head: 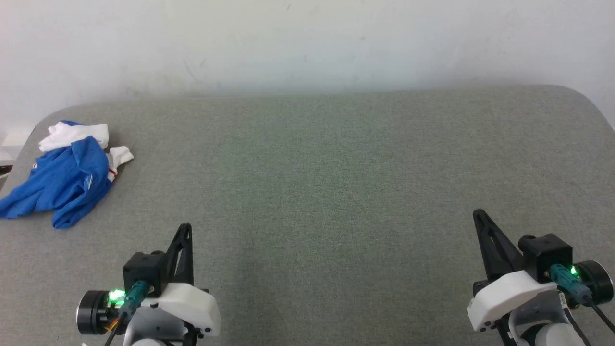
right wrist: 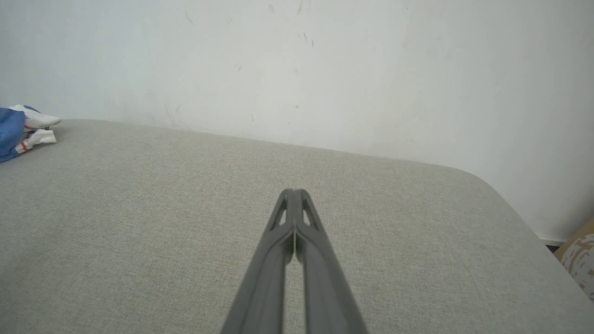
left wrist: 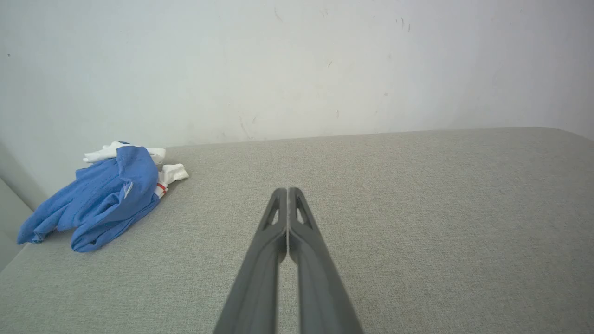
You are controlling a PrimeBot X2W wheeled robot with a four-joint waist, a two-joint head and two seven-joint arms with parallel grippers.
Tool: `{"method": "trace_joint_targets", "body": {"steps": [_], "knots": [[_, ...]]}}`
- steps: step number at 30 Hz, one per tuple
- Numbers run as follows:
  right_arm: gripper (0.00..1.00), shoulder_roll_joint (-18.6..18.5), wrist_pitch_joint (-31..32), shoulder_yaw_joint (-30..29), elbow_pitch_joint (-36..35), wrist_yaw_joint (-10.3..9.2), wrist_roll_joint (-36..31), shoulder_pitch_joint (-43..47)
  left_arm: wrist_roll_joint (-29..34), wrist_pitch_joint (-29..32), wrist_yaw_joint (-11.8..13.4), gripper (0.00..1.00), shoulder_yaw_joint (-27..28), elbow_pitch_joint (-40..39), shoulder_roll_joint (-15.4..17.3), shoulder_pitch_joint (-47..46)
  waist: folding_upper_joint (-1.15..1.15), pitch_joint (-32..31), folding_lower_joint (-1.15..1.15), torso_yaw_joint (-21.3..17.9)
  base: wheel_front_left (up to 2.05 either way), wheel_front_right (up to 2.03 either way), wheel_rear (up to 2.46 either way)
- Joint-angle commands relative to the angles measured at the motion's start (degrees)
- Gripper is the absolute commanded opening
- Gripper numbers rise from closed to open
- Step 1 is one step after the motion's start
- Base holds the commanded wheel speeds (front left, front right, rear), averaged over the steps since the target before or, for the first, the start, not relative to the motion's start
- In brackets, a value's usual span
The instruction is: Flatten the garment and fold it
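1. The garment lies bunched in a heap at about 9 o'clock in the head view, at the far left end of the grey padded surface, close to its rounded corner. Blue cloth is on top, with white sleeve cloth and a bit of red-striped trim poking out at the far side. A small white mark can be seen on the blue cloth.
2. The left gripper sits at about 7 o'clock, clenched, with nothing between its fingers. The heap lies toward its 10 o'clock, well apart from it.
3. The right gripper sits at about 5 o'clock, likewise clenched and empty, and much farther from the heap.
4. By my judgement this is the very start of the task, before any flattening: the garment is crumpled and neither gripper touches it.
5. The next move probably calls for the left arm to reach toward 10 o'clock, spread its fingers and pinch a hem or sleeve edge. The heap could then be dragged toward the middle, where both arms can spread it.
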Motion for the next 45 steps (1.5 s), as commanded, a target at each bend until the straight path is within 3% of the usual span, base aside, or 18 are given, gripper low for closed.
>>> {"method": "trace_joint_targets", "body": {"steps": [1,9,10,29,45], "knots": [[0.00,0.19,0.03,-0.04,-0.36,-0.12,-0.43,-0.39,0.38,0.01,0.46,0.00,-0.02,-0.35,-0.19,-0.75,0.00,0.00,0.00,0.00,0.00,0.00,0.00],[0.00,0.19,0.03,-0.04,-0.36,-0.12,-0.43,-0.39,0.38,0.01,0.46,0.00,-0.02,-0.35,-0.19,-0.75,0.00,0.00,0.00,0.00,0.00,0.00,0.00],[1.00,0.00,0.00,0.00,0.00,0.00,0.00,0.00,0.00,0.00,0.00,1.00,-0.01,0.00,0.00,0.00,0.00,0.00,0.00,0.00,0.00,0.00,0.00],[1.00,-0.01,-1.81,-0.62,0.64,-0.01,0.72,0.21,-0.66,-1.82,0.94,1.00,-0.65,0.42,0.00,0.32,0.00,0.15,0.00,0.26,0.00,0.00,0.00],[1.00,0.02,-3.60,-0.76,-0.22,-0.03,0.68,0.91,-1.08,-3.61,1.80,1.00,-0.68,0.24,-0.03,0.96,0.00,-0.09,0.00,3.29,0.00,0.00,0.00]]}}
